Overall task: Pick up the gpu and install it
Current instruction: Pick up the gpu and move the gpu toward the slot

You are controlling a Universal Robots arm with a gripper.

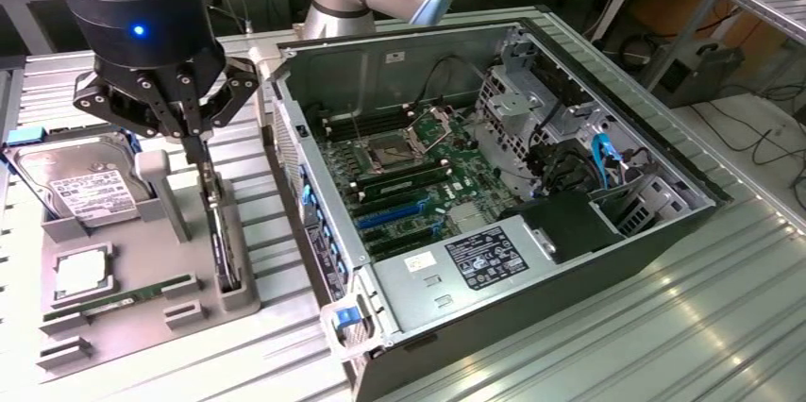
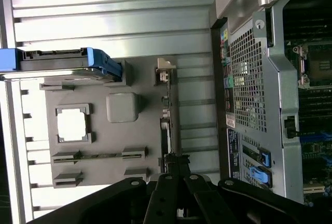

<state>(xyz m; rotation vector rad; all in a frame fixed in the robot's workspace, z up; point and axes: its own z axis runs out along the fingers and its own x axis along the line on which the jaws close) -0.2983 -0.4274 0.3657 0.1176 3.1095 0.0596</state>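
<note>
At the exterior view's left, in the grey tray (image 1: 158, 256) just beside the open computer case (image 1: 529, 326), 1 gpu (image 1: 226, 242) stands on edge. The gripper (image 1: 202, 152) is clamped on its top edge. The card looks light, stiff and fragile, so the bare upper edge is the safest hold. Also in the tray are 1 hard drive (image 1: 82, 185) and 1 memory stick (image 1: 124, 298).

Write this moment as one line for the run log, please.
stage: pick | tool: shut on gpu | gpu: on edge in gray holder slot | computer case: open, gpu not installed
</note>
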